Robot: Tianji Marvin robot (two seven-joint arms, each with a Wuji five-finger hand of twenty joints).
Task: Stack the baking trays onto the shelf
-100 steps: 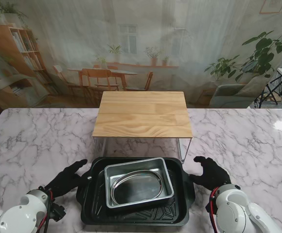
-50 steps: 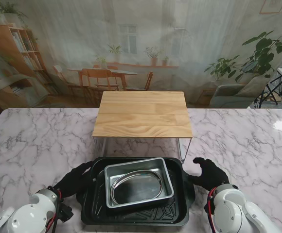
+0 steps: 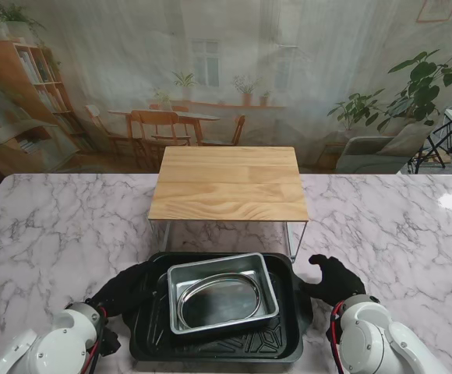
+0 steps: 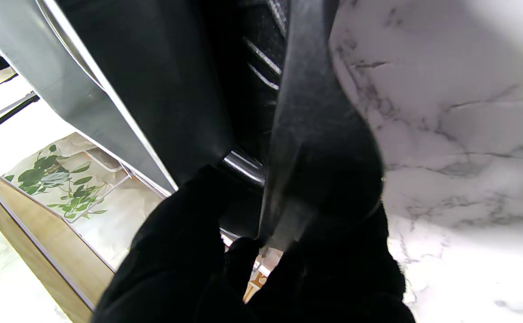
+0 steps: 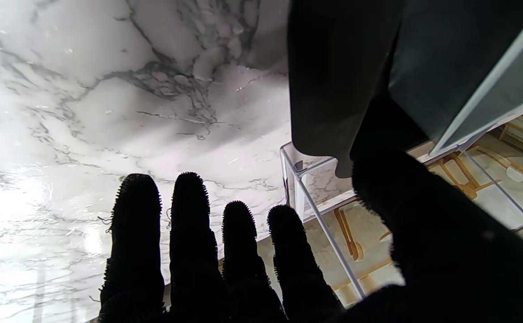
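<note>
A black baking tray (image 3: pixel 218 352) lies on the marble table near me. In it sits a silver rectangular tray (image 3: pixel 214 265) with an oval steel dish (image 3: pixel 220 300) inside. The wooden shelf (image 3: pixel 230 183) stands just beyond them on thin metal legs. My left hand (image 3: pixel 128 287) is at the black tray's left rim. In the left wrist view the left hand (image 4: pixel 252 269) has the rim (image 4: pixel 315 134) between thumb and fingers. My right hand (image 3: pixel 333 279) is at the right rim. In the right wrist view the right hand's (image 5: pixel 252 260) fingers are straight and apart, with the thumb against the black tray (image 5: pixel 333 80).
White marble table (image 3: pixel 47 226) spreads to both sides of the shelf. A white metal shelf leg (image 5: pixel 320 220) stands close beyond my right fingers. The backdrop behind the table is a printed room scene.
My left hand slid right onto the black tray's left rim. My right hand stayed at the right rim. The trays have not moved.
</note>
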